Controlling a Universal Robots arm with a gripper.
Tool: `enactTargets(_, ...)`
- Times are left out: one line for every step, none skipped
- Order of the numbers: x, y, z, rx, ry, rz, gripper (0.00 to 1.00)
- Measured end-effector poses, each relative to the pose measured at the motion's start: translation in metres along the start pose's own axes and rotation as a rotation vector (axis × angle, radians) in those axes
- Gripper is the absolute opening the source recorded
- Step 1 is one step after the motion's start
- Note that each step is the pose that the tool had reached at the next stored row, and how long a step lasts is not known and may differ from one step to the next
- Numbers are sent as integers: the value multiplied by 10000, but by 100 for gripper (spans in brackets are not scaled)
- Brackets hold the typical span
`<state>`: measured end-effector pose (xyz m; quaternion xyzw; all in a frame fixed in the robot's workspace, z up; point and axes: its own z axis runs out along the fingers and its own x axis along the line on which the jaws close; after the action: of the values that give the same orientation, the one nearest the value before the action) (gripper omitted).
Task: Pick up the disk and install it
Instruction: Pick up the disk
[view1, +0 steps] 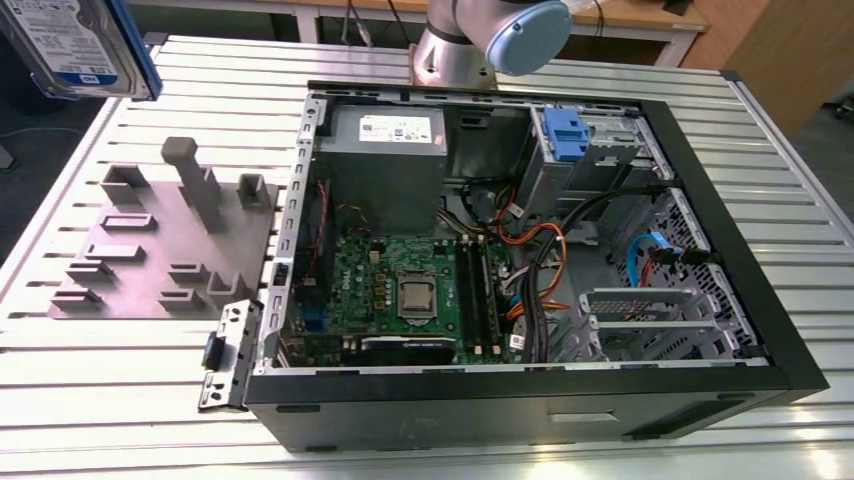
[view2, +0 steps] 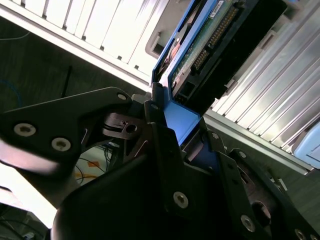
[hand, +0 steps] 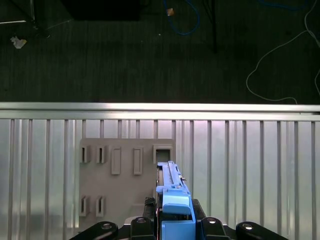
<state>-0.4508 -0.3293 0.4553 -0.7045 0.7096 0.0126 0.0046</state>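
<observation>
Gripper (hand: 175, 222) clenched on the disk (hand: 170, 187) by its blue frame, raised edge-on above the slotted tray (hand: 125, 180); we judge a firm, untilted hold matters for carrying it.

Claw (hand: 172, 222) clamped on disk (view1: 64, 45), held aloft.

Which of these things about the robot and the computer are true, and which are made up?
1. The gripper holds the disk by its blue frame. True.
2. The disk sits inside the computer case. False: it is held up in the air at the exterior view's left.
3. The computer case is open, with its green board showing. True.
4. The grey slotted tray lies inside the case. False: it lies on the table beside the case.
</observation>
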Motion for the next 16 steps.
enactTargets(0,0,-11,0,0,0,36)
enactTargets(0,0,-21,1,-1,0,36)
enactTargets(-1,0,-31,0,0,0,36)
enactTargets(-1,1,-41,0,0,0,36)
enactTargets(-1,1,-50,0,0,0,36)
enactTargets(-2,1,-59,0,0,1,36)
enactTargets(-2,1,-69,0,0,0,36)
enactTargets(-2,1,-78,1,0,0,36)
enactTargets(-2,1,-88,0,0,0,36)
enactTargets(-2,1,-97,0,-1,0,36)
enactTargets(-3,1,-107,0,-1,0,36)
enactTargets(-3,1,-117,0,0,0,36)
enactTargets(-3,1,-127,0,0,0,36)
enactTargets(-3,2,-138,0,0,0,36)
enactTargets(-4,2,-147,-1,0,0,36)
enactTargets(-4,2,-163,0,0,0,36)
